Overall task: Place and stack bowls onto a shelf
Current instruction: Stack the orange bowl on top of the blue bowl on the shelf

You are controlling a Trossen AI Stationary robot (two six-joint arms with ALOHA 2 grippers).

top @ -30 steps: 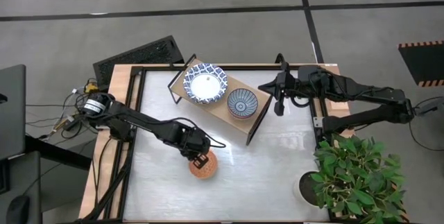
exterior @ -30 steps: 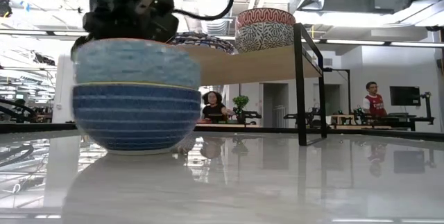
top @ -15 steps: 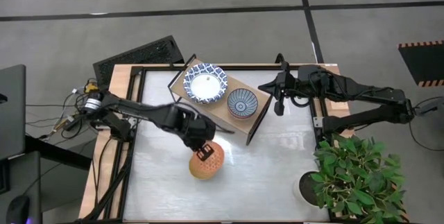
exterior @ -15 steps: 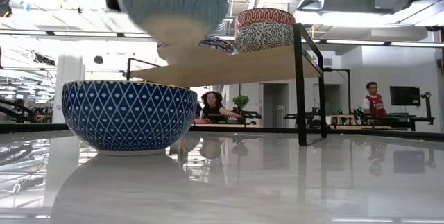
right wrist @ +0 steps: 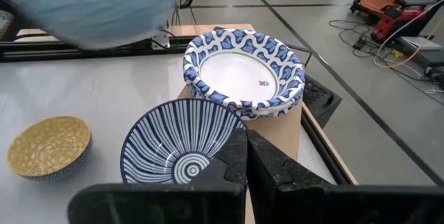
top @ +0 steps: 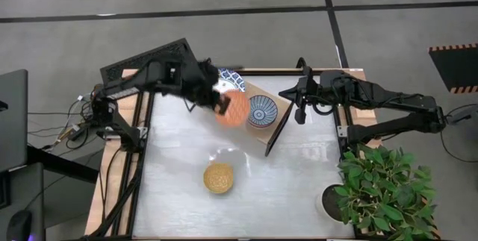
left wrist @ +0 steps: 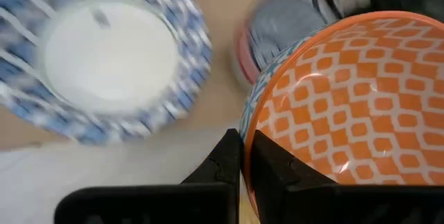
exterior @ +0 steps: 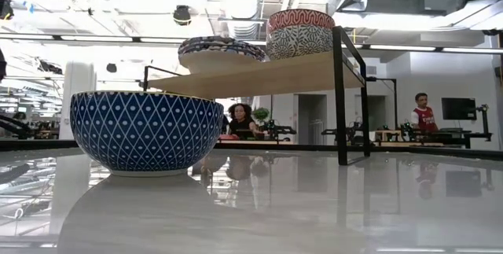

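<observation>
My left gripper [top: 222,105] hangs above the shelf [top: 255,89], shut on a bowl [top: 234,108] with an orange lattice inside and a pale blue outside. This bowl hovers between the wide white blue-rimmed bowl [left wrist: 104,64] and the small blue striped bowl [top: 261,111], which both rest by their bases on the board. A blue diamond-patterned bowl with a yellow inside [top: 218,177] stands on the table. My right gripper [top: 301,111] is shut and waits off the shelf's right end. My left gripper pinches the orange bowl's rim [left wrist: 248,130], one finger [left wrist: 225,161] outside the wall and one finger [left wrist: 270,172] inside. The bowl is lifted clear above the shelf, its opening facing up.
A potted plant [top: 381,189] stands at the table's near right corner. A dark keyboard-like panel [top: 146,58] lies beyond the far left corner. The table's black frame [top: 142,121] runs along its edges. People and equipment show in the room behind [exterior: 423,116].
My left gripper has lifted the orange bowl out of the blue diamond bowl on the table, then carried it up and toward the far edge until it is over the shelf. The blue diamond bowl has stayed where it stood.
</observation>
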